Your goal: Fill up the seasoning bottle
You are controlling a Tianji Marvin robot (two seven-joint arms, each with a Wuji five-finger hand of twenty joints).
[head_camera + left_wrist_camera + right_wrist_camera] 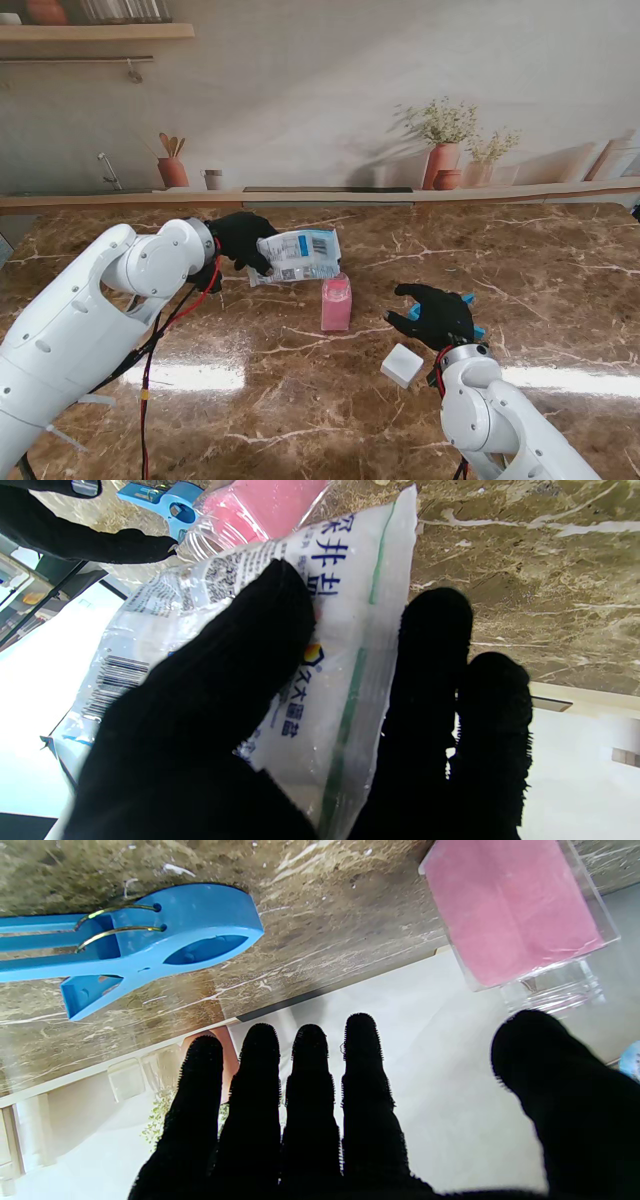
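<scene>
While the marble table [560, 260] runs wide and bare across the right half of the stand's frame, you have less room at its centre, where everything is gathered. Your left hand [240, 240] is clamped around a clear bag of white seasoning [298, 256], held above the table at centre-left of the frame; the bag's long axis lies roughly level, running from the hand toward the right, its far end reaching over the bottle. In the left wrist view the fingers [230, 680] wrap the printed bag [345, 630], with the pink bottle [265, 505] just past its end. The seasoning bottle [336, 303] stands upright at mid-frame, a clear square body filled with pink, its long axis vertical. Your right hand [437, 314] hovers lower right of the bottle, fingers spread and holding nothing; the right wrist view shows the fingers [310, 1090] apart, the bottle [510, 910] beyond the thumb. A blue clip [150, 940] lies on the table under that hand. A white block [402, 365] sits nearer to you, between bottle and right arm.
</scene>
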